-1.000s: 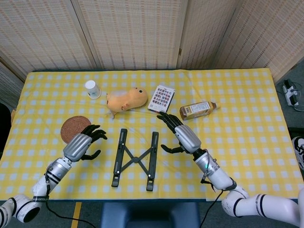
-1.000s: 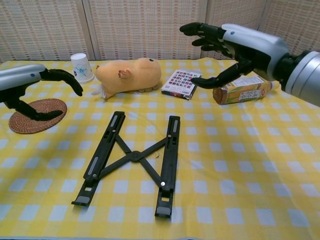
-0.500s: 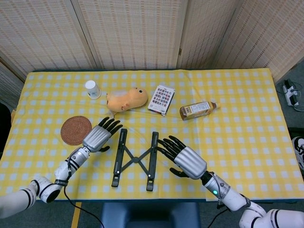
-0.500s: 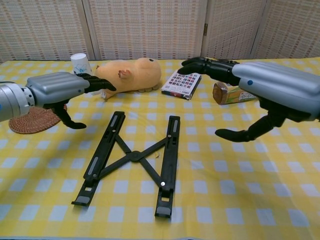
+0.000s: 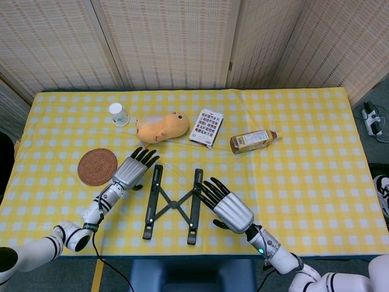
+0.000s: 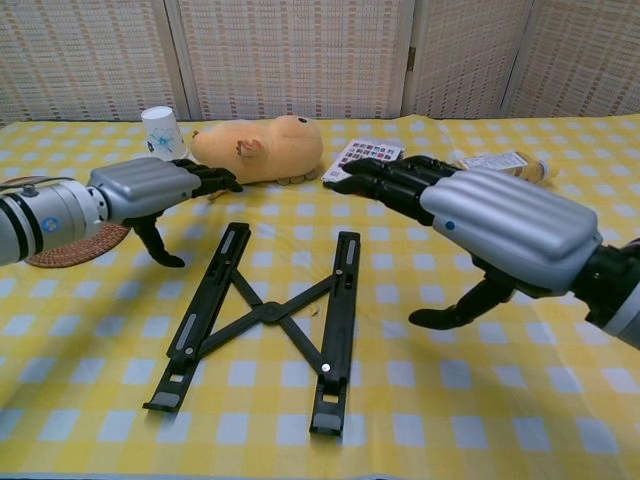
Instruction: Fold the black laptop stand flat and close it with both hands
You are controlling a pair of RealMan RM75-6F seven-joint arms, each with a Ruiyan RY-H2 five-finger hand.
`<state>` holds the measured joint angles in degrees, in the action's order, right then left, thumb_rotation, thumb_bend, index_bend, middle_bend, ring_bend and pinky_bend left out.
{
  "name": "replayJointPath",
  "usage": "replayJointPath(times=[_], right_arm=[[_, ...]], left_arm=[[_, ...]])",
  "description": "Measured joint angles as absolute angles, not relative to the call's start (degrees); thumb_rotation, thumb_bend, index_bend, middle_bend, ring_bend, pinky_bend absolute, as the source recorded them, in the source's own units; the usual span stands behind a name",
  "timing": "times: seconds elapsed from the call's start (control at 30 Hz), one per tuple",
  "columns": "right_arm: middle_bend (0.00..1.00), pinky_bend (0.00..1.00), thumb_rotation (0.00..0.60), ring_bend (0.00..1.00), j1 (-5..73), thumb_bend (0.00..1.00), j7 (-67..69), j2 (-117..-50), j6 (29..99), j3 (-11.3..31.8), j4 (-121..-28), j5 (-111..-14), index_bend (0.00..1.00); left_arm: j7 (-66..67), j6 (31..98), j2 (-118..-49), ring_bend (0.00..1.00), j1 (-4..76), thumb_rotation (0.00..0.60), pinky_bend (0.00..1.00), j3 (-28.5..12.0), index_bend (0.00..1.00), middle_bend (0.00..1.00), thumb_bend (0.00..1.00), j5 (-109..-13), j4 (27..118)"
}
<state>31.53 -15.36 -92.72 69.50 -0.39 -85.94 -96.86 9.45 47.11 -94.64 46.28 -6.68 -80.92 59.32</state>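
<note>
The black laptop stand (image 5: 172, 204) (image 6: 268, 313) lies spread open on the yellow checked cloth, its two rails joined by a crossed brace. My left hand (image 5: 130, 170) (image 6: 150, 190) hovers just left of the left rail's far end, fingers spread, holding nothing. My right hand (image 5: 226, 207) (image 6: 495, 225) hangs just right of the right rail, fingers spread forward, thumb pointing down to the cloth. Neither hand touches the stand.
Behind the stand lie a tan plush toy (image 5: 161, 126), a patterned card box (image 5: 206, 126), a bottle on its side (image 5: 253, 140) and a white paper cup (image 5: 119, 114). A round woven coaster (image 5: 96, 166) sits at the left.
Both hands have come down and inward to flank the stand. The right hand dropped from near the box to beside the right rail. The stand has not moved.
</note>
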Motion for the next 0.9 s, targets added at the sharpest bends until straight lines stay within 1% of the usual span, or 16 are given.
replayJointPath(times=[0.3,0.5,0.9], right_arm=[[0.0,0.0,0.6,0.0,30.93,0.21,-17.19,-99.41,68.74,1.19,-80.58,-93.75,0.0],[0.0,0.0,0.6,0.0,31.14,0.2,-16.92,-101.78,68.11,1.18,-77.4,-93.57,0.0],[0.0,0.0,0.6,0.0,32.34,0.21,-14.97,-106.09,67.08,1.82,-70.68,-93.35,0.0]], left_arm=[[8.41,45.6,-96.97,0.0,46.56,0.6,0.0,-7.89,0.05,0.02,0.21,-76.91,59.61],[7.96,45.38,-98.53,0.0,47.37,0.6,0.0,-8.05,0.05,0.02,0.21,-76.7,58.36],[5.55,44.58,-98.78,0.0,47.56,0.6,0.0,-8.06,0.05,0.02,0.21,-75.48,58.37]])
